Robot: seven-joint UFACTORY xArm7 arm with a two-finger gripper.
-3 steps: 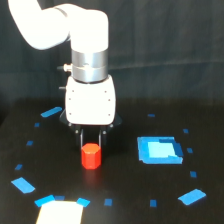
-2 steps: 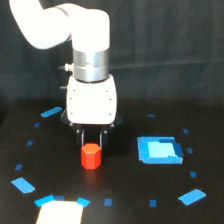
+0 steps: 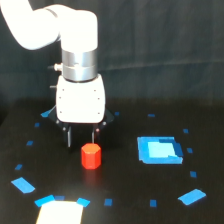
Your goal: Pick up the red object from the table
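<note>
Gripper point(image 3: 80, 136) status: two dark fingers hang down from the white housing, spread apart with a clear gap between them, and nothing is held. Neither finger touches any object; the tips stop just above the table point(image 3: 120, 190).

Item count in the exterior view:
- One arm point(image 3: 55, 25), white, with a silver wrist band above the housing.
- One red block point(image 3: 91, 155) — a short faceted prism standing upright on the black table.
- One large blue square point(image 3: 159, 150), with a lighter patch at its centre.
- One white patch point(image 3: 59, 213) at the near edge of the table, with blue tape at its upper corners.
- Small blue tape marks point(image 3: 192, 196) scattered in a rough ring around the work area; several are too faint for an exact count.

Block position: just below the fingertips in the picture, slightly toward the exterior view's right of the gap's centre, and apart from both fingers. The blue square lies well apart from it, on the exterior view's right.

Change against the earlier frames: the gripper has moved toward the exterior view's left — one second ago the fingers were nearly centred over the block. The finger spread looks wider, and the block has not moved.
</note>
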